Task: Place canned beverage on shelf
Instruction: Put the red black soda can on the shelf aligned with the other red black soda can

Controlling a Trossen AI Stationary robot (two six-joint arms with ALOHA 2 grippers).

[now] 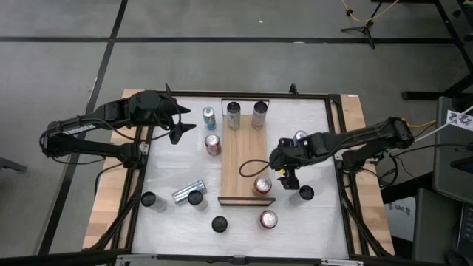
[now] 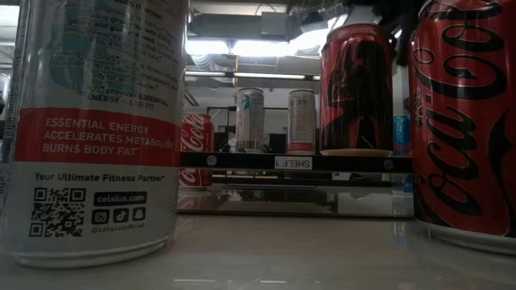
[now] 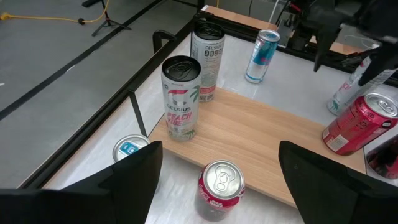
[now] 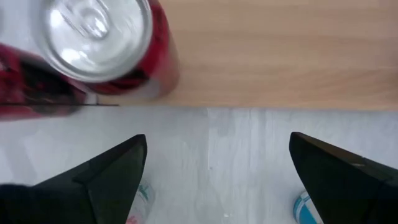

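So the shelf [image 1: 244, 159] lies flat mid-counter with three cans on it: two silver ones [image 1: 233, 115] side by side at the far end, and a red can [image 1: 262, 185] by the near right edge, probably filling back to front. The right gripper [image 1: 288, 176] sits just right of that red can, jaws spread wide and holding nothing, looks like a fresh drop-off. The left gripper [image 1: 179, 122] waits open and empty at the far left, near another red can [image 1: 213, 144] on the counter [image 1: 170, 222], though the right gripper likely makes the next pick.

A tripod [image 1: 362, 26] and yellow cable [image 1: 367, 12] lie on the floor.
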